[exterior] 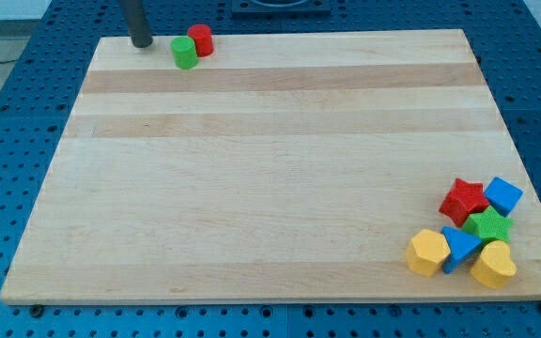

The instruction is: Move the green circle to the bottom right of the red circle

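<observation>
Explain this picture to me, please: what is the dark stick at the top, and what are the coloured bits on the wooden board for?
There is one camera view, looking down at a wooden board. The dark stick is the end of a robot arm; my tip has no hand, so it holds nothing and only pushes blocks. It sits near the view's top left, just left of the green circle, which touches the red circle. At the bottom right lies a cluster: a red star, a blue cube, a green star, a blue triangle, a yellow hexagon and a yellow heart.

Pale wooden board point(280, 178) — smooth, matt grain, blue perforated table point(26, 103)
</observation>
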